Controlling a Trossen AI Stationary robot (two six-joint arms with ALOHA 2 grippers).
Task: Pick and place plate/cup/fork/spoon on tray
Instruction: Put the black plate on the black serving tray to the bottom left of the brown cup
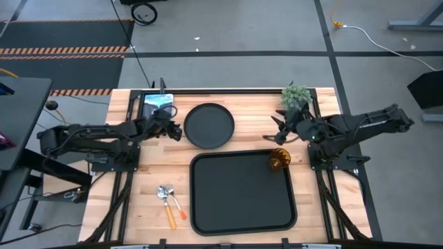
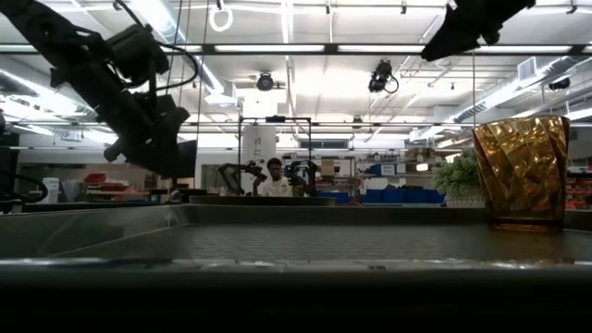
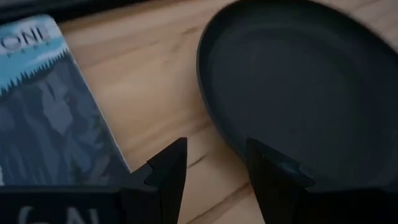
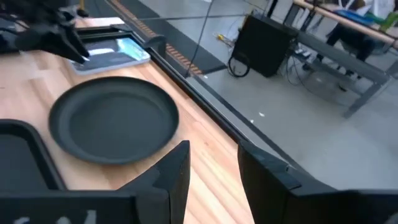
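Note:
The round black plate [image 1: 208, 125] lies flat on the wooden table, beyond the black tray [image 1: 208, 207]. The amber cup [image 1: 279, 159] stands upright in the tray's far right corner and shows large in the low view [image 2: 521, 171]. The spoon [image 1: 168, 207] and the fork [image 1: 180, 209] lie side by side on the table left of the tray. My left gripper [image 1: 174, 130] is open and low at the plate's left rim [image 3: 214, 124], one finger over the plate and one over the table. My right gripper [image 1: 279, 126] is open and empty, raised to the right of the plate.
A blue picture book [image 1: 158, 104] lies at the far left, close behind my left gripper. A small green plant [image 1: 296, 95] stands at the far right, near my right arm. A person [image 2: 274, 178] shows in the room behind the table.

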